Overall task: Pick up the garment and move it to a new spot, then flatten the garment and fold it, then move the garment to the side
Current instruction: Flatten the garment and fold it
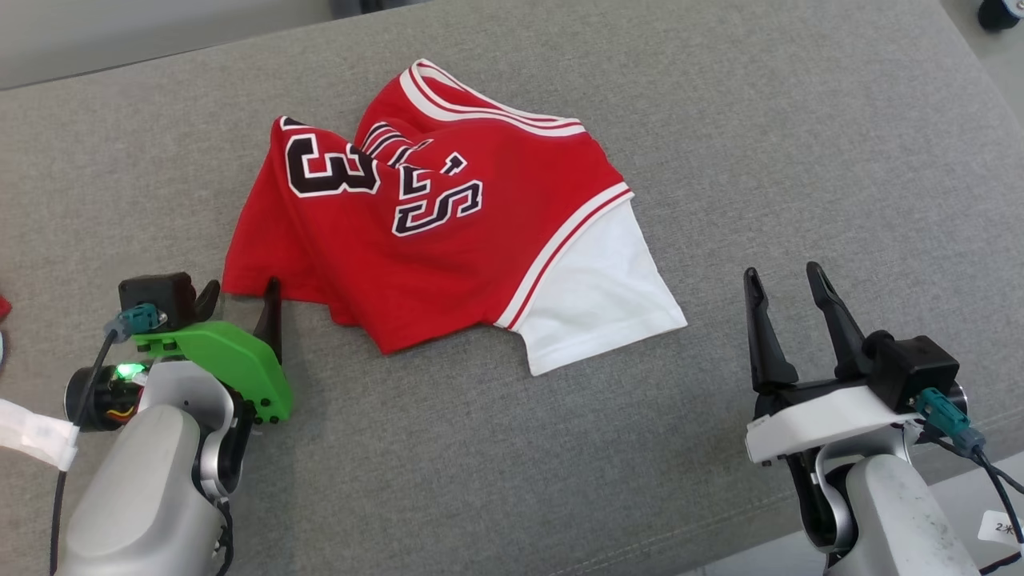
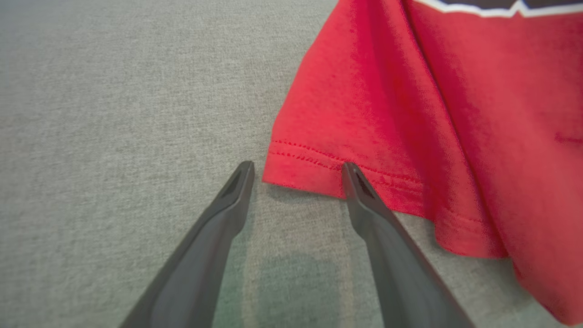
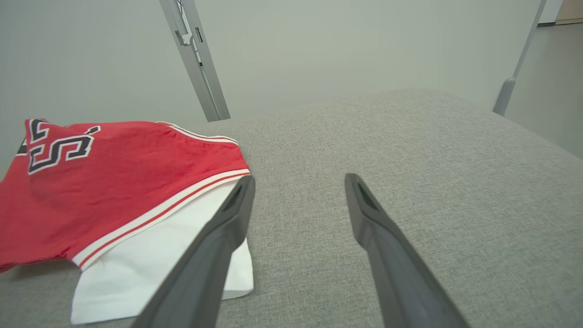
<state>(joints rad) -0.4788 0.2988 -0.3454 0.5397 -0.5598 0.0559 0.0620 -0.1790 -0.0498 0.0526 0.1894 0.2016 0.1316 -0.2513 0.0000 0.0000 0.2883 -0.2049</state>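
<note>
The garment [image 1: 448, 232] is a red jersey with white trim, black-and-white lettering and a white sleeve, lying crumpled on the grey cushion [image 1: 720, 144]. My left gripper [image 1: 240, 292] stands open at the jersey's near-left hem corner. In the left wrist view the gripper [image 2: 296, 171] frames the red hem [image 2: 314, 164]; one fingertip [image 2: 350, 173] touches the cloth edge and nothing is held. My right gripper [image 1: 784, 276] is open and empty, apart from the white sleeve [image 1: 600, 296] to its left. The right wrist view shows the gripper [image 3: 298, 182] beside the jersey [image 3: 123, 182].
The grey cushion has bare fabric to the right of the jersey and along its near edge. A grey metal frame post [image 3: 196, 59] stands behind the cushion. A small red object [image 1: 4, 308] lies at the far left edge.
</note>
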